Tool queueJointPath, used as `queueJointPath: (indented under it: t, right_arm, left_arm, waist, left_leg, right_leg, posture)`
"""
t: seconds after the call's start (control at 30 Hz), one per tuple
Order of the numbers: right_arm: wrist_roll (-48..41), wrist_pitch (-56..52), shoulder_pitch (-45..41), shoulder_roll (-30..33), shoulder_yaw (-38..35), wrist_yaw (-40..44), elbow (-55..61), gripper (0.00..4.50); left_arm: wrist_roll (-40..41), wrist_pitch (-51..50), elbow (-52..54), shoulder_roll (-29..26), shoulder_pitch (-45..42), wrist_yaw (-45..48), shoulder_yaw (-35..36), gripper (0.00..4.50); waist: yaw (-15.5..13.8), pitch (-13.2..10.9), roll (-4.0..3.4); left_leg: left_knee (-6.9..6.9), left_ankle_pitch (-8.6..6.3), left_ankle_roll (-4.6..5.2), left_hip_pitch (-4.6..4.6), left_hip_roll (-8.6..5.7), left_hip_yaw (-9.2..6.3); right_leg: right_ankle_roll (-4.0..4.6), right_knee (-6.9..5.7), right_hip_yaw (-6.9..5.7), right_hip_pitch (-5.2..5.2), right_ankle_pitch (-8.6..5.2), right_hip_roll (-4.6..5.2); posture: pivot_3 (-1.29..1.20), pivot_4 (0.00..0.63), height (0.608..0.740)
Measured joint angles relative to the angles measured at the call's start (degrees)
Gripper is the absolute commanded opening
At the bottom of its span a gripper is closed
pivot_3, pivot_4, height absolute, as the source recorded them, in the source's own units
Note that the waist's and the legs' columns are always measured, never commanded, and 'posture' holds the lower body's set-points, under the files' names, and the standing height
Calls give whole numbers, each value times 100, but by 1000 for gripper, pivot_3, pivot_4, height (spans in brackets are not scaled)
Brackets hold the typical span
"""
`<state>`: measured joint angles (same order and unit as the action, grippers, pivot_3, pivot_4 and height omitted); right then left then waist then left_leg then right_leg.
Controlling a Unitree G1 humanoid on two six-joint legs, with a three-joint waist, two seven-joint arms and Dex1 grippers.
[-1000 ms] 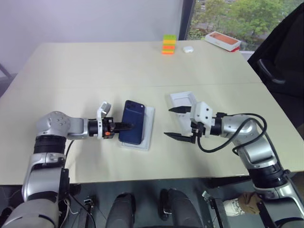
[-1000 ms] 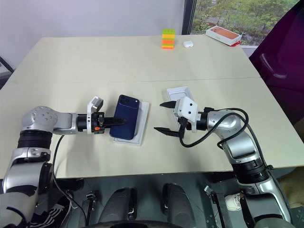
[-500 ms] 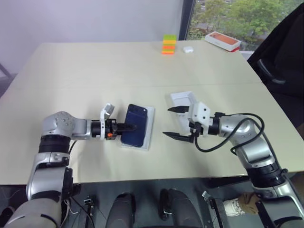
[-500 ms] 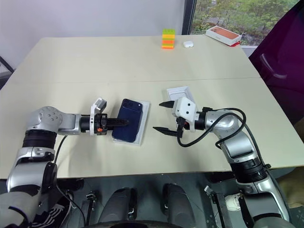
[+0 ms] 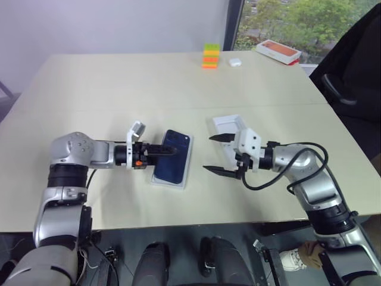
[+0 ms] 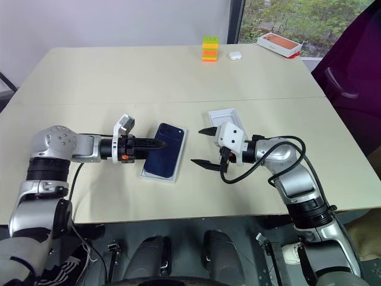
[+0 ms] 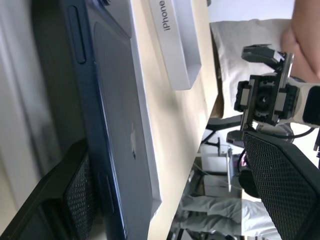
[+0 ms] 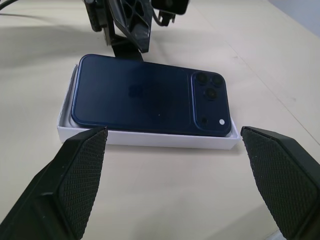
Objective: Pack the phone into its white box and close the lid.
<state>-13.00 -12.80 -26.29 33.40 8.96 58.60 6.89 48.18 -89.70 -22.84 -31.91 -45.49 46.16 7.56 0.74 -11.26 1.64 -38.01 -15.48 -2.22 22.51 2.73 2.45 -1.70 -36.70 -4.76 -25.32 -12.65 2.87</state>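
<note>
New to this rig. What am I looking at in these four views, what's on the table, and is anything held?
It is a two-armed humanoid robot at a beige table. The two wide pictures come from its head, looking down over its arms; the two close ones come from cameras on each wrist, looking along that gripper's black fingers.

The navy phone lies back-up in the white box, a shallow tray. The left gripper is open over the phone's near edge, gripping nothing. The right gripper hangs open beside the box, empty. Behind it lies the lid.

At the far edge stand a stack of coloured blocks, a small white case and an orange-topped box.
</note>
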Motion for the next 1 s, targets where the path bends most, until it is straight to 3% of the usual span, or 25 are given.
queueJointPath:
  t: [0.5,0.67,0.83,0.93,1.0]
  right_arm:
    - [-61,-125,-164,-125,27,18,-128,4500]
    - [-73,-263,-263,-267,42,-67,-152,4500]
    - [-78,-750,-580,-688,72,-508,-169,4500]
    - [-69,-962,-653,-868,93,-726,-177,3726]
    - [-11,-1081,-709,-1096,208,-923,-177,2766]
  left_arm:
    - [-3,-80,732,-745,220,22,268,4363]
    - [-179,1106,1356,-1128,775,468,237,4363]
    - [-702,3433,1705,-1111,1628,1044,454,4363]
    - [-900,4355,1736,-1102,1993,1329,529,4500]
    - [-906,4601,1708,-1064,2170,1416,575,4500]
  waist:
    - [0,0,0]
    - [-1,-1,-1]
    - [-2,-1,-3]
    - [-32,-1,-2]
    - [-19,-1,-2]
  left_leg:
    - [0,0,0,-1,0,3]
    - [0,0,-1,-4,4,10]
    - [0,0,-1,-3,5,18]
    - [-1,0,0,0,4,17]
    - [-2,0,0,-1,4,20]
  right_leg:
    - [3,-5,3,-2,1,1]
    - [11,-13,11,-7,5,1]
    - [15,-17,16,-13,5,3]
    - [14,-16,14,-12,5,3]
    - [14,-16,15,-12,5,6]
  posture:
    - [0,150,740]
    - [0,150,740]
    - [0,150,740]
    - [0,150,740]
    - [0,150,740]
